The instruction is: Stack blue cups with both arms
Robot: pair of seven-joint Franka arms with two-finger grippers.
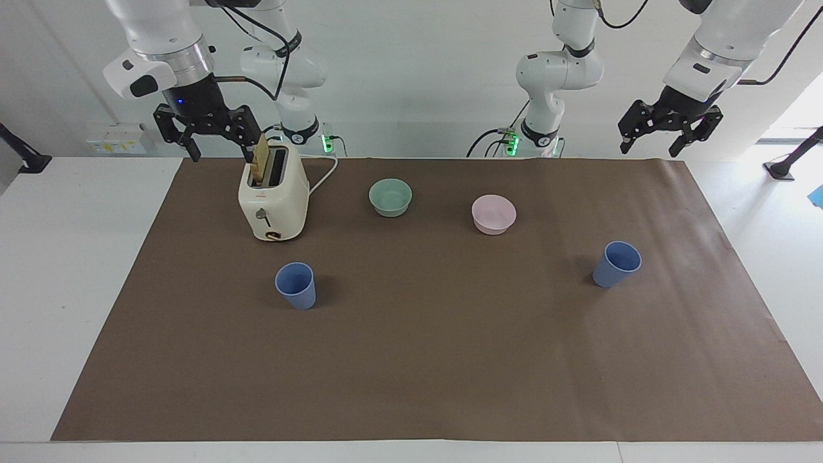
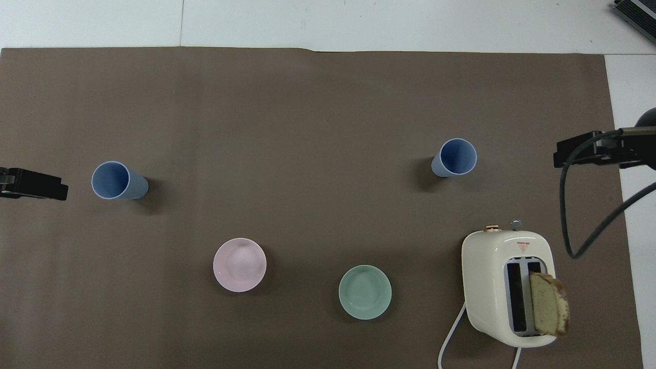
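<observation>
Two blue cups stand upright and far apart on the brown mat (image 1: 424,360). One cup (image 1: 296,285) is toward the right arm's end, farther from the robots than the toaster; it also shows in the overhead view (image 2: 455,158). The other cup (image 1: 618,263) is toward the left arm's end and shows in the overhead view too (image 2: 119,180). My right gripper (image 1: 220,153) hangs open and empty, high over the toaster's end of the mat. My left gripper (image 1: 649,148) hangs open and empty, high over the left arm's end of the mat. Both are well clear of the cups.
A cream toaster (image 1: 273,199) with a bread slice (image 1: 260,164) sticking out stands near the right arm. A green bowl (image 1: 390,197) and a pink bowl (image 1: 494,214) sit between the arms, nearer to the robots than the cups. White table (image 1: 77,289) surrounds the mat.
</observation>
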